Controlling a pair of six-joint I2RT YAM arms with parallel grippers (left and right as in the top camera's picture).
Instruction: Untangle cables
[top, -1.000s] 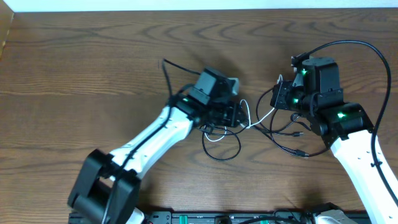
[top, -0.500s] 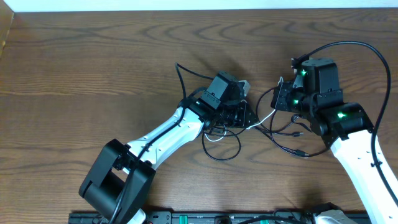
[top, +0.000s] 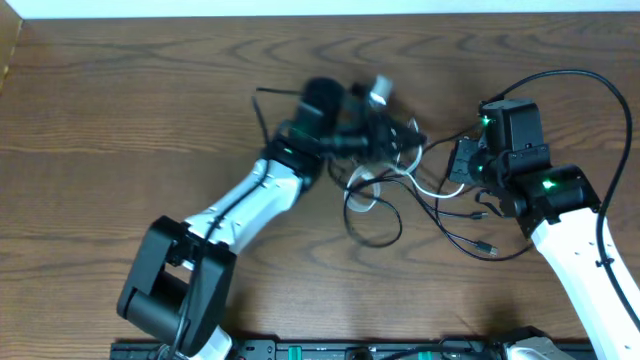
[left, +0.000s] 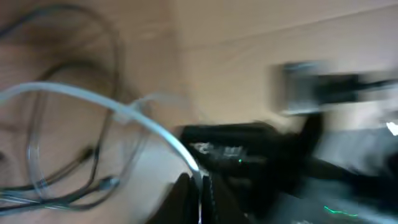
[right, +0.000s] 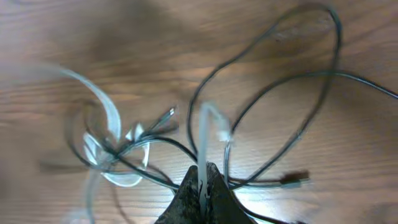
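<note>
The cables lie tangled between my two arms: a white cable and several thin black ones in loose loops on the wooden table. In the left wrist view the white cable arcs in from the left, and my left gripper is shut on it. That gripper shows blurred from above. My right gripper is shut on another stretch of the white cable, with black loops beyond it. A knot of white and black strands sits to its left.
A black cable with a silvery plug trails towards the front right. A thick black wire arches over the right arm. The table's far edge meets a white strip. The right arm shows blurred in the left wrist view.
My left gripper closed on the white cable and swung towards the far side, dragging the tangle with it. The right gripper shifted slightly right and stayed shut.
</note>
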